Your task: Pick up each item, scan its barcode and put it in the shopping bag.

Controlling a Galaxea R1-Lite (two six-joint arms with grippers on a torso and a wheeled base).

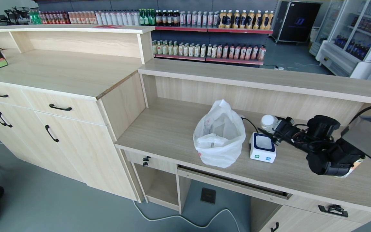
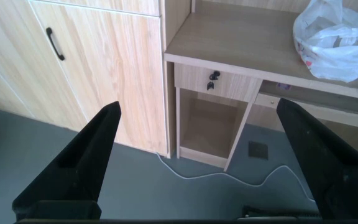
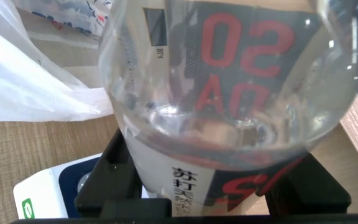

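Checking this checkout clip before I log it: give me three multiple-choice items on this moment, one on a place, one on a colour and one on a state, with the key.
1. Where does the scanner stand?
A. On the raised counter top
B. On the lower counter, just to the robot's right of the shopping bag
C. Inside the shopping bag

2. What colour is the large print on the held bottle?
A. Green
B. Red
C. Blue

3. What state is the left gripper in?
A. Open and empty
B. Shut on the bottle
C. Shut on the bag

Key: 1 B, the head view shows it on the lower counter next to the bag. 2 B, the right wrist view shows big red characters on the clear bottle. 3 A, its fingers stand wide apart above the floor with nothing between them.
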